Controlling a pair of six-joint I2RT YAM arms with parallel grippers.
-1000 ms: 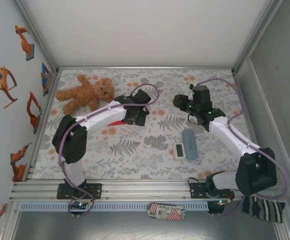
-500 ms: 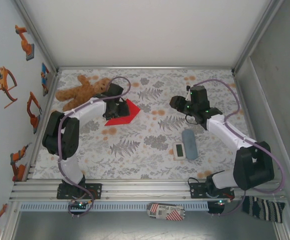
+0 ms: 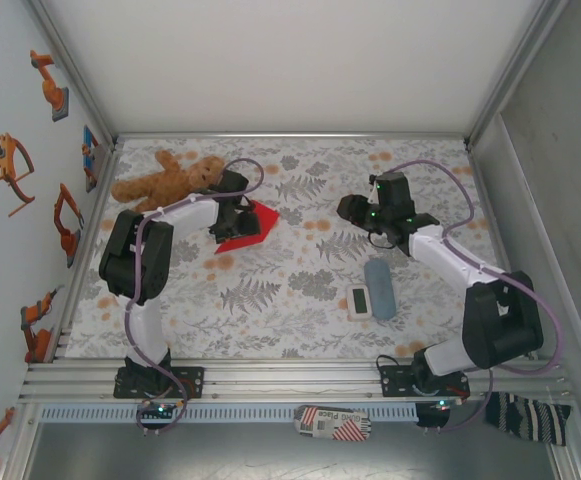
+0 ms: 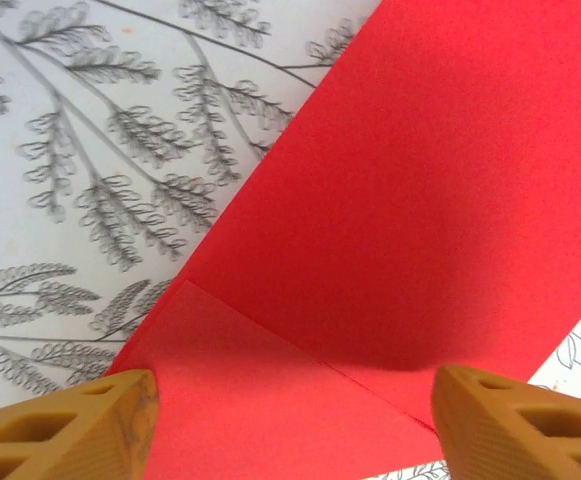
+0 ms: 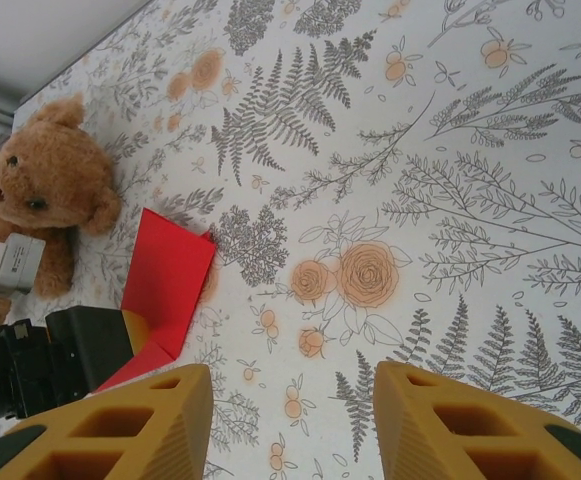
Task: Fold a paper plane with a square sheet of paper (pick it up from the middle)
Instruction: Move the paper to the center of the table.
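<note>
Hidden part: the left arm's wrist covers the edge of the sheet of paper (image 3: 251, 227) that faces the teddy bear (image 3: 165, 183) in the top view.
Cut off: in the left wrist view the sheet runs past the top and right borders, so its outline cannot be traced there. The lower border crops both fingertips (image 4: 62, 436).
Hard to make out: whether those fingertips touch the sheet or hang just above it cannot be told.
Sheet of paper: thin, matte, bright red, already folded. From above it is a pointed shape with its tip away from the bear. It lies flat on the table (image 3: 300, 290), just beside the bear on the side toward the table's middle. One straight crease crosses it and a paler flap lies below the crease.
Left gripper (image 4: 290, 432): jaws spread wide and released, with the red sheet spanning the gap between them. The fingers are ribbed tan plastic.
Right gripper (image 5: 292, 420): jaws parted and grasping nothing, well apart from the bear, over bare cloth. Its fingers are yellow with hollow cells.
Table: covered in white cloth printed with grey ferns and orange roses.
Teddy bear: shaggy tan plush lying on the cloth.
Block (image 3: 378, 275): grey-blue, oblong with rounded ends, far from the bear.
Timer (image 3: 360, 300): small, white and rectangular, just beside the block.
</note>
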